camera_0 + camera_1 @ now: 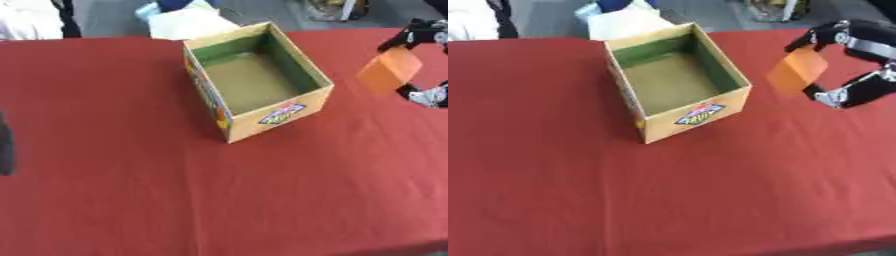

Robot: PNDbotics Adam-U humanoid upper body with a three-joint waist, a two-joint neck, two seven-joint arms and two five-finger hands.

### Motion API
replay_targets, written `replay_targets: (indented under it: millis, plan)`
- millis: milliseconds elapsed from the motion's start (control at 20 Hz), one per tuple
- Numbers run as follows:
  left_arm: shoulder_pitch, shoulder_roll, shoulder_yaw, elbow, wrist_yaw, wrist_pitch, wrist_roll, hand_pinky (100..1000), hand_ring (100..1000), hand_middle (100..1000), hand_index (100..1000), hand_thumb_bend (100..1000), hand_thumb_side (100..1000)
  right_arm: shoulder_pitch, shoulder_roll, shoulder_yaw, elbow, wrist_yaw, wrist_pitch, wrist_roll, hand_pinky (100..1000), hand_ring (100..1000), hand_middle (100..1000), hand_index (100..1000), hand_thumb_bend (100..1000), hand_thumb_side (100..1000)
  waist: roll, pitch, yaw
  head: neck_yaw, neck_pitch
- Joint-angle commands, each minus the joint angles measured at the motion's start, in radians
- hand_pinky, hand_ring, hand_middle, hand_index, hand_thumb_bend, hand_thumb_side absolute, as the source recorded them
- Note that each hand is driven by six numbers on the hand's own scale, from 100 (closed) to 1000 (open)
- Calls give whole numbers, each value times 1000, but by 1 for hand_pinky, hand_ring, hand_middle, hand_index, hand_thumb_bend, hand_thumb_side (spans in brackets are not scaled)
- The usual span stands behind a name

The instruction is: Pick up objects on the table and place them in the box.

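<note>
An open cardboard box (308, 102) with a green inner lining stands on the red table (131, 190), a little behind the middle; nothing shows inside it. To the right of the box, my right hand (859, 60) holds an orange block (796, 70) above the table, fingers over its top and thumb under its lower edge. The block hangs tilted, apart from the box's right wall. At the left edge of the left eye view a dark sliver (5, 147) shows, probably my left arm; no hand can be made out.
The red cloth covers the whole table, and its front edge runs along the bottom right. Behind the table's far edge lie a pale bag or paper (185, 22) and other things on the floor. A white sleeve (26, 19) shows at the far left.
</note>
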Motion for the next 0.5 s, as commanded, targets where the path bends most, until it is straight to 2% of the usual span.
replay_targets:
  millis: [50, 500]
  plan:
    - [-24, 5, -7, -14, 1, 4, 1, 543, 807, 821, 765, 100, 565, -63, -27, -2, 58, -27, -4, 24, 782, 863, 589, 782, 100, 100, -2, -7, 8, -18, -20]
    - [-61, -4, -22, -14, -6, 10, 1, 542, 808, 824, 765, 100, 565, -293, 57, 36, 191, -6, -5, 77, 759, 856, 563, 775, 100, 100, -11, 33, 51, -61, -59]
